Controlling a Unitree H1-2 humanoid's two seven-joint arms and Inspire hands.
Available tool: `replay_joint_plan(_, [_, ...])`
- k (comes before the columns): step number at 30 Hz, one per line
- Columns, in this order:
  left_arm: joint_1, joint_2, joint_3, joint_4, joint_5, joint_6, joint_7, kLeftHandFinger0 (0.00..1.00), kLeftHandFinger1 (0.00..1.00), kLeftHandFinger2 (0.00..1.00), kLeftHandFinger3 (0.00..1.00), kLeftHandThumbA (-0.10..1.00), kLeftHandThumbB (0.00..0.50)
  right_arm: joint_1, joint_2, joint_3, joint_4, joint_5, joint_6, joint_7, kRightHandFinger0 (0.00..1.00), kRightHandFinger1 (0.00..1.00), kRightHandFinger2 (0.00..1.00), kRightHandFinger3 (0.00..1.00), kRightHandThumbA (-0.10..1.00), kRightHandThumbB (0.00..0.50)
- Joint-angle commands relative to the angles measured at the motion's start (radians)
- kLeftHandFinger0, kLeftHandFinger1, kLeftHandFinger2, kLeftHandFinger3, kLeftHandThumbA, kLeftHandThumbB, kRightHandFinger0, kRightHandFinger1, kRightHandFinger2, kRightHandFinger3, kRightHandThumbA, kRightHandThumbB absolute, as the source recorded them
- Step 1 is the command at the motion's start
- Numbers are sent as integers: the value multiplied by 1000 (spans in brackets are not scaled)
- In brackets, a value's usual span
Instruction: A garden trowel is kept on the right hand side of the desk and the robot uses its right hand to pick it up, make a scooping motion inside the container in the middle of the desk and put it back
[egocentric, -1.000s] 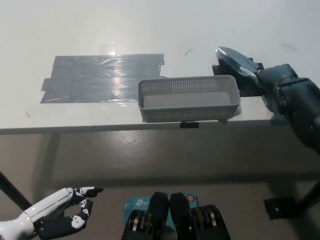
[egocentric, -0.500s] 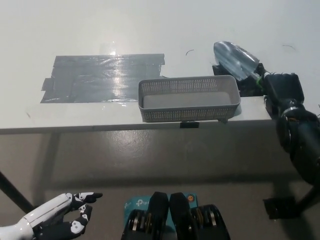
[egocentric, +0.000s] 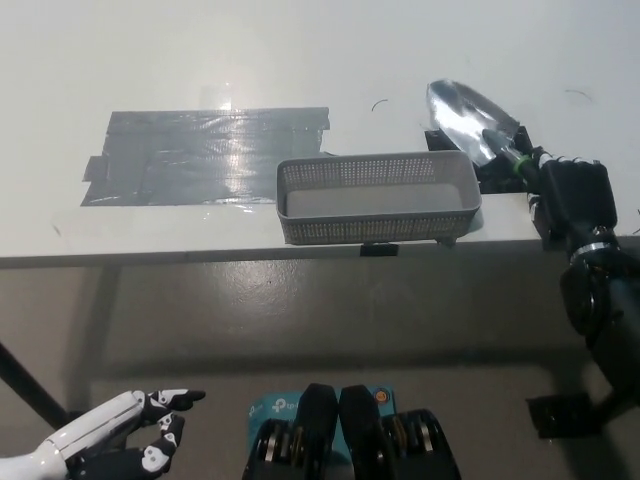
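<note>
The right robot hand (egocentric: 575, 195) sits at the right end of the worktop (egocentric: 300, 60), its back turned to the camera, right over the handle of the trowel (egocentric: 468, 118). The handle runs in under the hand just past a green ring, and from this view I cannot tell whether the hand is clamped on it or only resting there

The trowel's shiny blade lies on the worktop ahead of this hand and a little to its left, tip pointing away from the robot. Black marks (egocentric: 492, 178) show on the worktop beside the blade, between the hand and the basket

The basket (egocentric: 370, 228), grey and perforated, stands just left of the right robot hand near the worktop's front edge, close beside the trowel; whether the two touch is unclear. Nothing shows inside it. Further left of the hand, well beyond the basket, a grey tape patch (egocentric: 205, 155) is stuck flat on the worktop

The left robot hand (egocentric: 115, 442) rests low, below the worktop's edge and far from the right one, open and holding nothing
</note>
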Motion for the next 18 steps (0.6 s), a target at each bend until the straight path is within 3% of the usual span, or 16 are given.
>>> replay_joint_plan(1, [1, 41, -2, -29, 6, 12, -25, 1000, 1000, 1000, 1000, 1000, 316, 81, 3, -21, 39, 67, -37, 63, 0, 6, 285, 565, -100, 0])
replay_joint_plan(2, [2, 41, -1, -27, 6, 12, -25, 1000, 1000, 1000, 1000, 1000, 325, 76, -3, -29, 31, 73, -32, 76, 0, 1, 279, 632, -100, 0])
replay_joint_plan(3, [1, 42, -3, -29, 8, 12, -23, 1000, 1000, 1000, 1000, 1000, 322, 61, -17, -31, 23, 73, -31, 94, 0, 0, 278, 442, -100, 0])
replay_joint_plan(4, [1, 43, -3, -29, 9, 12, -22, 1000, 1000, 1000, 1000, 1000, 322, 55, -23, -32, 19, 72, -30, 101, 0, 22, 346, 365, -100, 0])
replay_joint_plan(5, [6, 44, -1, -30, 8, 12, -21, 1000, 1000, 1000, 1000, 1000, 314, 47, -31, -26, 18, 61, -42, 83, 0, 54, 397, 419, -100, 1])
replay_joint_plan(6, [7, 44, -1, -31, 8, 12, -19, 1000, 1000, 1000, 1000, 1000, 312, 28, -55, -36, -19, 65, -33, 104, 0, 50, 421, 169, -100, 0])
replay_joint_plan(10, [16, 48, 4, -33, 7, 12, -19, 1000, 1000, 1000, 1000, 1000, 311, -52, -114, -31, -47, 48, -20, 145, 0, 116, 504, 132, -100, 0])
replay_joint_plan(11, [18, 49, 4, -33, 10, 12, -19, 1000, 1000, 1000, 1000, 1000, 311, -66, -124, -31, -53, 45, -16, 153, 0, 179, 601, 647, -100, 0])
replay_joint_plan(12, [21, 50, 3, -33, 13, 12, -18, 1000, 1000, 1000, 1000, 1000, 312, -78, -132, -34, -59, 47, -8, 166, 0, 124, 487, 725, -100, 0])
replay_joint_plan(13, [22, 50, 3, -34, 9, 12, -17, 1000, 1000, 1000, 1000, 1000, 320, -112, -160, -39, -68, 47, -29, 173, 0, 59, 372, 566, -100, 1])
replay_joint_plan(14, [22, 51, 2, -34, 12, 12, -19, 1000, 1000, 1000, 1000, 1000, 316, -140, -174, -38, -58, 46, -31, 188, 0, 30, 331, 381, -100, 9])
replay_joint_plan(15, [22, 50, 2, -31, 8, 12, -21, 1000, 1000, 1000, 1000, 1000, 307, -161, -186, -39, -57, 43, -34, 191, 0, 3, 285, 277, -100, 0])
replay_joint_plan(16, [22, 50, 2, -32, 8, 12, -21, 1000, 1000, 1000, 1000, 1000, 305, -161, -186, -39, -58, 43, -34, 193, 0, 0, 264, 253, -100, 0])
replay_joint_plan(17, [26, 49, 5, -32, 11, 12, -21, 1000, 1000, 1000, 1000, 1000, 300, -192, -199, -38, -48, 42, -48, 196, 0, 1, 246, 64, -100, 0])
replay_joint_plan(18, [26, 51, 4, -34, 17, 12, -22, 1000, 1000, 1000, 1000, 1000, 307, -204, -203, -36, -44, 40, -48, 197, 0, 37, 315, 43, -100, 0])
